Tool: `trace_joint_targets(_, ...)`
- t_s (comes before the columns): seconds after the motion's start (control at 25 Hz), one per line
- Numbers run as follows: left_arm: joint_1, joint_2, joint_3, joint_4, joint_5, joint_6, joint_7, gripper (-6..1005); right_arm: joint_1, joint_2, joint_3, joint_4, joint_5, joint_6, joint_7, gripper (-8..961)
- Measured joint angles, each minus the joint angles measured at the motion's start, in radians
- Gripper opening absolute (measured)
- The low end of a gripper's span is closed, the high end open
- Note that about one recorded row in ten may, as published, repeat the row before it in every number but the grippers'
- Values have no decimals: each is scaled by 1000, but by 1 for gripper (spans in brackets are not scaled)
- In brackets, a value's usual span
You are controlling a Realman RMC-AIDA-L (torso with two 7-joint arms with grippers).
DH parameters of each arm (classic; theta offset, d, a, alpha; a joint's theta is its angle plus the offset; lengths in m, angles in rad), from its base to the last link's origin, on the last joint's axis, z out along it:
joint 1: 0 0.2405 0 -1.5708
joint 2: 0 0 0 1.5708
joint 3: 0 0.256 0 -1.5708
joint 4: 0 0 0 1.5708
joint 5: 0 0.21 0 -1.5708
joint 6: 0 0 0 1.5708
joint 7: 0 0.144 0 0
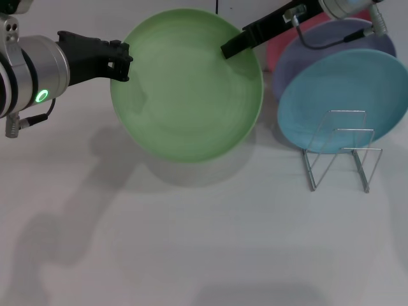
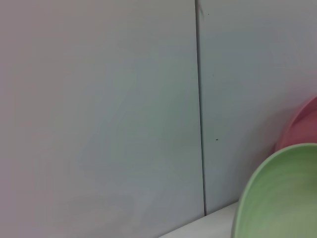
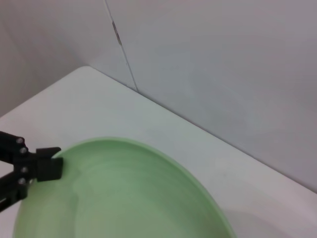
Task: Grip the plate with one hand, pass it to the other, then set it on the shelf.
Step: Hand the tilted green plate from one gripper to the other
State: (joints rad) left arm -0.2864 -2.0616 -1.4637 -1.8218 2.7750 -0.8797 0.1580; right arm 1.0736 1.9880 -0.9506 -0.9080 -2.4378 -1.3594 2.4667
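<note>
- Round light green matte plate (image 1: 187,86): we find it held above the white table (image 1: 191,242).
- Left black two-fingered gripper (image 1: 122,60): clamped on its left rim.
- Right gripper (image 1: 231,48): slim fingers on the upper right rim; we cannot tell their grip.
- Thin silver wire rack (image 1: 341,150): right of the plate.

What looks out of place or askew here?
Nothing damaged or spilled. The green plate hangs above the table between both grippers, left and right; the rack already holds a blue plate.

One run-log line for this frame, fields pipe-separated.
phase: handover | light green matte plate: aloft, tilted | left gripper: on its left rim | right gripper: on its upper right rim | silver wire rack: front slots empty
</note>
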Motion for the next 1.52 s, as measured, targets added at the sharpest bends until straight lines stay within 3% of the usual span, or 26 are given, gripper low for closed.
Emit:
trace_joint_targets(0.32,-2,0,0,-1,0,1,0,82,6,7,-1,0,-18,3,3,277)
trace_joint_targets(0.6,-3,0,-4,-1,-5,2,3,85,9,9,-5,0,-18,6,-9,270)
trace_joint_targets(0.76,-5,1,-21,6,-69,5,24,86,-8,38,-25,-36,-39,46,-43,245)
trace_joint_targets(0.88,-3,0,-19,4,-123,33,97,87,-29,74,-68,-91,-96,97,-46,226)
trace_joint_targets(1.16,-5,-3,-8,1,-141,57,116,89,-46,82,-76,-117,-98,95,-43,190)
trace_joint_targets(1.4,-1,-3,-8,-21,-141,77,127,342,-58,82,-79,-133,-98,88,-42,184)
trace_joint_targets(1.52,5,-1,-12,-29,-141,86,131,462,-66,82,-81,-139,-98,85,-42,127)
